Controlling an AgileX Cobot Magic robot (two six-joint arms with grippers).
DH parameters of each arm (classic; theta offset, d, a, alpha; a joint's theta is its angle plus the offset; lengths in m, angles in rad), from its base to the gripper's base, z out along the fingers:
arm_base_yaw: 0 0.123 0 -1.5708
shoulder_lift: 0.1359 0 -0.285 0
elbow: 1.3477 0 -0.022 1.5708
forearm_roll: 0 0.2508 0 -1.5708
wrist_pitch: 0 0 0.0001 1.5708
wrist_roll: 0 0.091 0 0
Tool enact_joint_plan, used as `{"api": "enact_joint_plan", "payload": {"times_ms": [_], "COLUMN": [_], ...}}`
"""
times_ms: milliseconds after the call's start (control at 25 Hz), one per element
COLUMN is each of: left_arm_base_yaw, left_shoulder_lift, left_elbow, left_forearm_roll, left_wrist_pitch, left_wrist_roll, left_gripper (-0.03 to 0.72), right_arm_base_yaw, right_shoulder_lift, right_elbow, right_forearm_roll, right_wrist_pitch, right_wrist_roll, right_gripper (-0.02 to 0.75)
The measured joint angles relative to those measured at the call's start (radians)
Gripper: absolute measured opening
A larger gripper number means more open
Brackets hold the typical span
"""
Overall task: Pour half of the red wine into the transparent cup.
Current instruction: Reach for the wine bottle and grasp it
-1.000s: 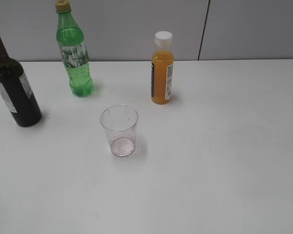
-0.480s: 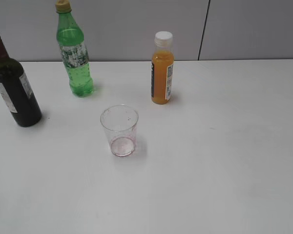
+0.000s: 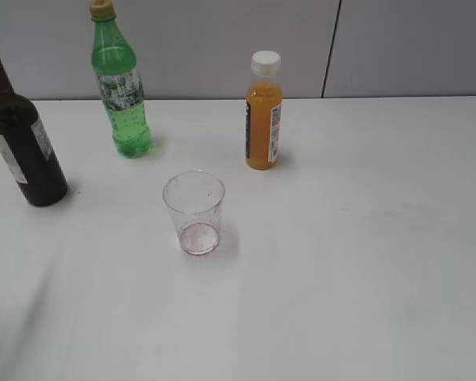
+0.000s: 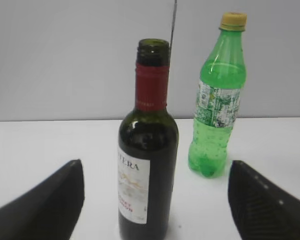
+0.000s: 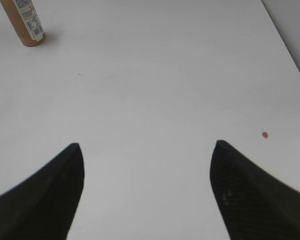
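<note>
The red wine is in a dark green bottle [image 3: 22, 143] with a maroon neck foil and white label, standing upright at the table's far left. In the left wrist view the bottle [image 4: 149, 165] stands open-mouthed straight ahead, between the open jaws of my left gripper [image 4: 155, 172], which do not touch it. The transparent cup [image 3: 195, 211], clear with a pinkish bottom, stands upright in the middle of the table. My right gripper [image 5: 147, 150] is open and empty over bare table. Neither gripper shows in the exterior view.
A bright green soda bottle [image 3: 120, 87] stands at the back left, also in the left wrist view [image 4: 217, 100]. An orange juice bottle [image 3: 263, 111] with a white cap stands behind the cup; its base shows in the right wrist view [image 5: 24, 22]. A grey wall backs the white table [image 3: 365, 238].
A faint shadow has appeared on the table at the lower left of the exterior view. The bottles and cup have not moved.
</note>
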Motion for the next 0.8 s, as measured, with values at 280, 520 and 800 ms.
{"api": "enact_joint_plan", "payload": {"times_ms": [280, 520, 800], "left_arm_base_yaw": [-0.002, -0.002, -0.002], "left_shoulder_lift": [0.318, 0.481, 0.565], "left_elbow": [-0.002, -0.008, -0.076], "left_forearm_roll": [0.008, 0.015, 0.041], "left_wrist_pitch": [-0.313, -0.371, -0.375], "left_wrist_roll": [-0.001, 0.029, 0.047], "left_gripper": [0.691, 0.692, 0.692], "right_arm_base_yaw": [0.0, 0.0, 0.0], "right_shoulder_lift": [0.0, 0.0, 0.0], "right_elbow": [0.0, 0.0, 0.0], "right_forearm_roll": [0.0, 0.0, 0.0], "right_wrist_pitch": [0.0, 0.0, 0.0], "right_wrist_roll": [-0.001, -0.001, -0.001], "right_gripper": [0.59, 0.59, 0.591]}}
